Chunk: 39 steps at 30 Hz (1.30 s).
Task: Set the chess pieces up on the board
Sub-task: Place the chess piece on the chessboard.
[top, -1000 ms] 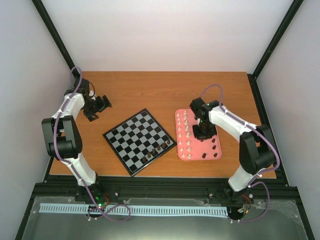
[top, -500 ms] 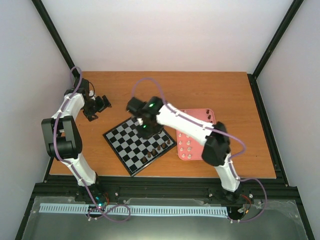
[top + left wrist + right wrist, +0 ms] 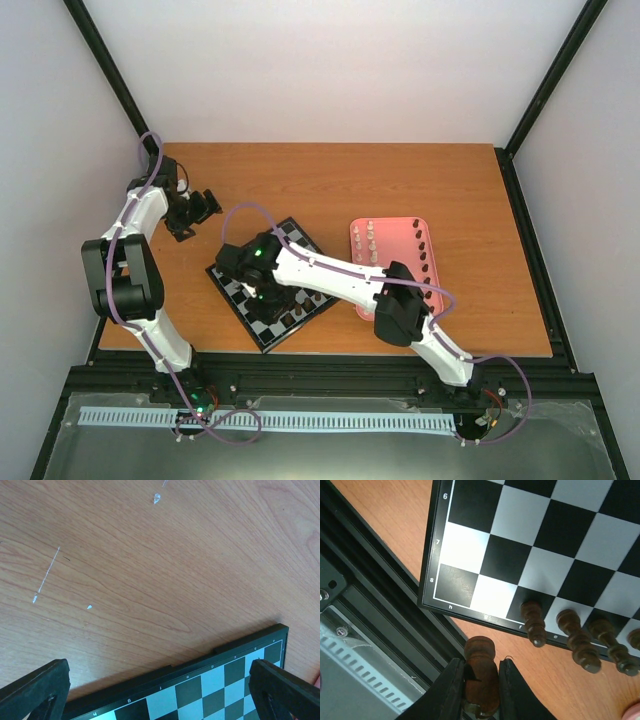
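The board (image 3: 297, 238) lies turned like a diamond at mid-table. My right gripper (image 3: 263, 293) hangs over its near-left part, shut on a dark brown chess piece (image 3: 481, 673) that shows between the fingers in the right wrist view. Below it the board (image 3: 470, 527) carries several dark pieces (image 3: 534, 624) in its edge row. These show from above at the board's near edge (image 3: 302, 313). My left gripper (image 3: 193, 212) is open and empty over bare wood, left of the board. Its fingers (image 3: 36, 690) frame the board's rim (image 3: 165, 676).
The pink tray (image 3: 398, 227) sits right of the board, with cream pieces (image 3: 371, 241) on its left side and dark pieces (image 3: 424, 256) on its right. The right arm's links cross above the board and tray. A black metal rail (image 3: 365, 597) runs along the table's near edge.
The right arm swung from the pink tray leftward across the board to its near-left part, with the dark piece in its gripper. The left arm has stayed put.
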Each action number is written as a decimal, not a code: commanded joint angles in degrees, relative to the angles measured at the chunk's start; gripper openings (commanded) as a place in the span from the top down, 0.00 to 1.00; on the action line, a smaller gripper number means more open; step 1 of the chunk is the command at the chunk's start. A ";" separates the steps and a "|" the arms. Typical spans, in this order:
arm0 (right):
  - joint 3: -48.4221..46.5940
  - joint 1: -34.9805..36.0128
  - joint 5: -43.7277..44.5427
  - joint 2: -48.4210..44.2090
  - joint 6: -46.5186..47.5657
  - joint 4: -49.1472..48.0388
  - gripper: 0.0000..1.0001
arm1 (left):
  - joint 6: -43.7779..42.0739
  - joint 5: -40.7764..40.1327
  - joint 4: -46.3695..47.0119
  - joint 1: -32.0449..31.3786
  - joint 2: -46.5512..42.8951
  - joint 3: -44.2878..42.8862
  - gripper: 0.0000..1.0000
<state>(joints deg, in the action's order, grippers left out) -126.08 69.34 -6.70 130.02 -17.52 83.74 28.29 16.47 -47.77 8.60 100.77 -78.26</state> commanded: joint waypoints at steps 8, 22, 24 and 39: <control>-1.38 1.94 -0.90 5.03 0.29 -0.51 0.95 | 0.01 0.29 0.74 -0.25 -2.06 -0.89 0.00; 0.49 1.73 0.19 6.97 1.34 -3.04 0.94 | 0.01 0.61 1.08 -0.26 -1.89 -0.81 0.00; 0.57 1.55 -0.03 6.82 1.45 -3.38 0.94 | -0.01 0.63 1.10 -0.27 -1.86 -0.72 0.00; 7.47 1.04 0.60 4.14 1.56 -7.45 0.94 | -0.08 0.68 1.21 -0.25 -1.60 -0.63 0.00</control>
<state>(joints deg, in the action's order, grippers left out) -119.92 70.37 -7.14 134.80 -16.32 77.60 28.32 16.56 -47.51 8.60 100.75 -78.26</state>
